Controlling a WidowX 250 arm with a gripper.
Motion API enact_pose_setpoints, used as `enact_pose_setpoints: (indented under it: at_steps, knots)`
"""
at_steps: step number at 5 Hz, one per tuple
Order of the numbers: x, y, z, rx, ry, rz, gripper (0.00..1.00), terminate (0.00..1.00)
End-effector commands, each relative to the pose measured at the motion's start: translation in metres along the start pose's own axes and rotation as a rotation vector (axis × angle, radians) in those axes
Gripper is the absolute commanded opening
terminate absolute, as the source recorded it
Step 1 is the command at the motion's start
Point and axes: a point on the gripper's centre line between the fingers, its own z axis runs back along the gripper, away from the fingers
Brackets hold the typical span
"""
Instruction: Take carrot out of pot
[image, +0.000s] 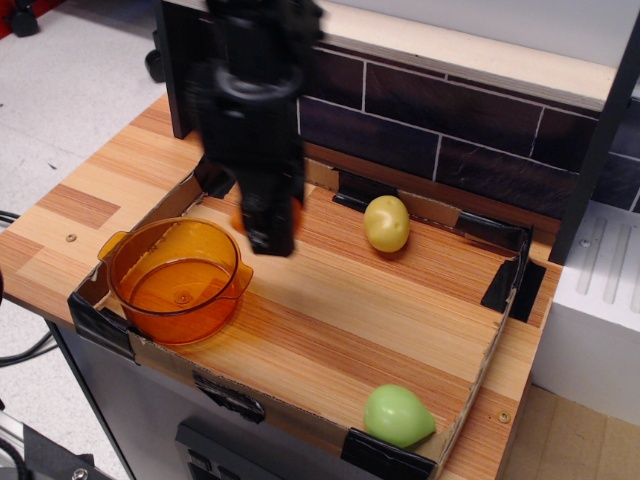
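Observation:
The translucent orange pot (178, 280) stands at the front left of the wooden tray and holds nothing. My black gripper (268, 222) hangs in the air to the right of the pot, above the tray's middle, blurred by motion. It is shut on the carrot (240, 215), of which only small orange patches show on the left and right sides of the fingers.
A yellow-green egg-shaped fruit (387, 223) lies at the back of the tray, right of the gripper. A light green pear-shaped fruit (397, 415) lies at the front right corner. A low cardboard rim (497, 340) with black tape surrounds the tray. A dark tiled wall (440, 120) stands behind.

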Motion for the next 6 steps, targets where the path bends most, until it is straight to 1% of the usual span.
enact_pose_setpoints:
  at_steps: [1,2,4,5,6]
  knots:
    - [-0.046,0.000,-0.014,0.017,0.022,-0.016,0.00,0.00]
    - [-0.063,0.000,-0.026,0.032,0.012,-0.016,0.00,0.00]
    - [-0.076,0.003,-0.040,0.034,-0.016,-0.043,0.00,0.00]
    - [-0.075,0.006,-0.043,0.027,-0.029,-0.058,1.00,0.00]
    - [-0.075,0.008,-0.043,0.031,-0.032,-0.063,1.00,0.00]
